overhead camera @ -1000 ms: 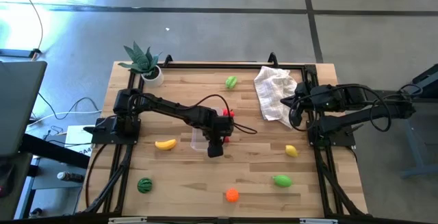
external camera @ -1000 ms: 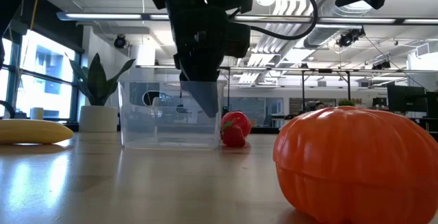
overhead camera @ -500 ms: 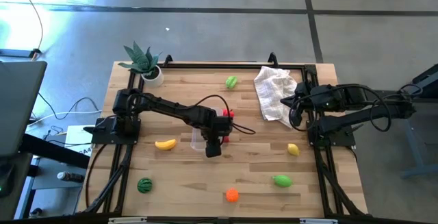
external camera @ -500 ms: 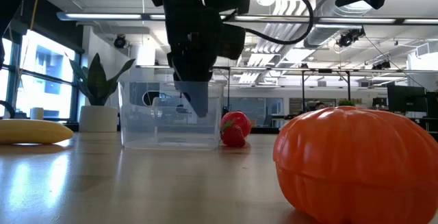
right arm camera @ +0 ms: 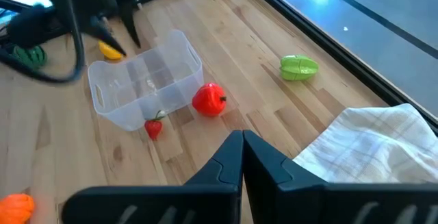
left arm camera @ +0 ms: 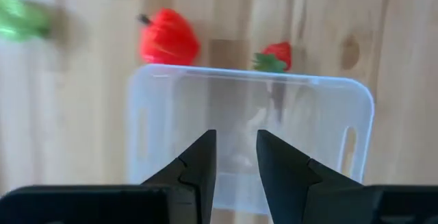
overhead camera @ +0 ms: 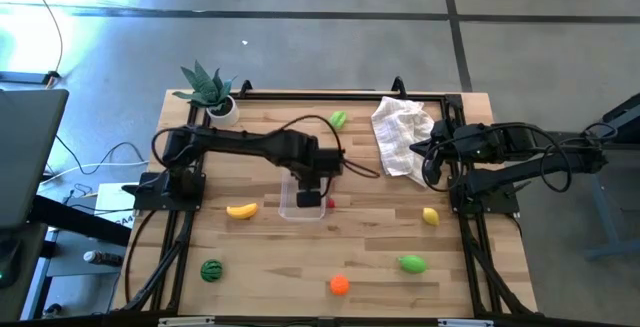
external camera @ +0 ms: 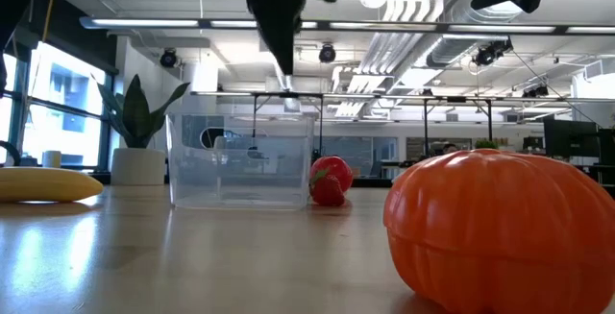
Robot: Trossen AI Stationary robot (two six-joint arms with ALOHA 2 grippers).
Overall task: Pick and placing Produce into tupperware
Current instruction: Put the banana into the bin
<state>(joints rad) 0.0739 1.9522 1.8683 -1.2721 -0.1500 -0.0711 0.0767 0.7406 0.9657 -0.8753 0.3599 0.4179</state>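
The clear tupperware (overhead camera: 300,203) stands mid-table, and I see nothing inside it. My left gripper (left arm camera: 236,157) hangs above it, pointing down, part open with a narrow gap, holding nothing; it is well above the rim in the low view (external camera: 285,62). Two red pieces, a round one (left arm camera: 169,38) and a strawberry (left arm camera: 274,55), lie on the wood just outside the tupperware's wall. A banana (overhead camera: 241,210), watermelon (overhead camera: 211,270), orange (overhead camera: 340,285), lemon (overhead camera: 430,216) and green pieces (overhead camera: 411,263) (overhead camera: 338,119) lie scattered. My right gripper (right arm camera: 241,148) waits shut at the right side.
A crumpled white cloth (overhead camera: 403,137) lies at the far right, beside my right arm. A potted green plant (overhead camera: 210,92) stands at the far left corner. A black frame (overhead camera: 320,95) runs along the table's far edge and sides.
My left gripper has risen straight up out of the tupperware and now hangs clear above its rim, tipped more steeply downward. Its fingers have stayed part open. The tupperware and the red pieces beside it have kept their places.
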